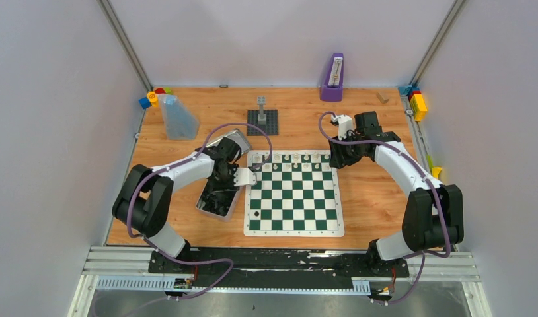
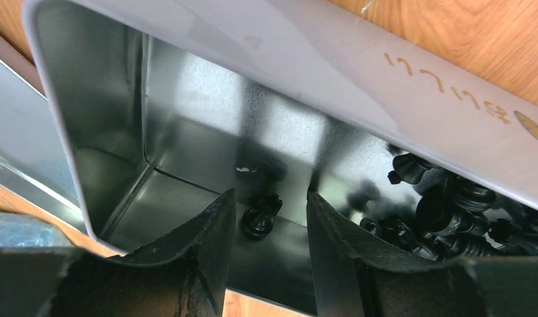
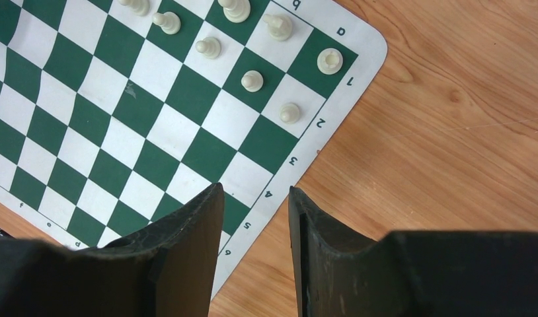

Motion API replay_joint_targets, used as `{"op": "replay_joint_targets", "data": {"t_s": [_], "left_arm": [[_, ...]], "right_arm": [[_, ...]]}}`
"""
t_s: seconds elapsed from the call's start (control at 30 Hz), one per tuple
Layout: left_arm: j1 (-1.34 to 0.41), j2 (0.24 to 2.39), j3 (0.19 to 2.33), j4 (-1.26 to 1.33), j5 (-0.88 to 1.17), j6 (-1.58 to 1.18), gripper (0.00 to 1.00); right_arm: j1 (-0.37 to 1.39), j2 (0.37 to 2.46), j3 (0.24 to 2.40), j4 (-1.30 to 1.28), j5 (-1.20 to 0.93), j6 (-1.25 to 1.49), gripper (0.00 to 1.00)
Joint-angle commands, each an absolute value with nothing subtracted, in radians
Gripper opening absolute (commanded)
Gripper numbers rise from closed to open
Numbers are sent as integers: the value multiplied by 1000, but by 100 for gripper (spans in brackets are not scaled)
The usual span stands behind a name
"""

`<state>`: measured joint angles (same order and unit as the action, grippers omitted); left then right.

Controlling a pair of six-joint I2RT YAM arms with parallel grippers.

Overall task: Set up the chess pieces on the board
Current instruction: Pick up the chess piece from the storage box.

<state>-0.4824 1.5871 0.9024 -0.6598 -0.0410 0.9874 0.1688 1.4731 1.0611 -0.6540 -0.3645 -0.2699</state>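
The green and white board (image 1: 299, 198) lies mid-table. Cream-white pieces (image 1: 296, 158) stand along its far rows, and one black piece (image 1: 255, 214) stands near its front left corner. My left gripper (image 1: 221, 188) is open inside the silver tin (image 1: 203, 205). In the left wrist view its jaws (image 2: 269, 195) flank a single black piece (image 2: 260, 218) lying on the tin floor without gripping it, and a heap of black pieces (image 2: 451, 211) lies to the right. My right gripper (image 1: 337, 158) is open and empty above the board's right edge (image 3: 279, 191), near several cream pieces (image 3: 252, 80).
The tin's lid (image 1: 232, 140) lies behind the tin. A grey brick tower on a dark baseplate (image 1: 262, 121) stands behind the board. There is a purple holder (image 1: 332, 78) at the back, a clear blue container (image 1: 179, 117) at back left, and coloured bricks (image 1: 417, 102) at back right.
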Motion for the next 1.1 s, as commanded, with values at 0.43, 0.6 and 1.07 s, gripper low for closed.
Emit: {"op": "replay_joint_targets", "data": {"t_s": [0.43, 0.6, 1.07], "left_arm": [[-479, 1602, 954, -645, -23, 980, 20], [-477, 1463, 997, -729, 124, 888, 15], [-715, 1444, 1215, -511, 734, 433, 18]], "right_arm": [[166, 1482, 1065, -644, -388, -272, 42], [165, 1483, 1066, -644, -388, -272, 42], [100, 1456, 1084, -635, -404, -260, 40]]}}
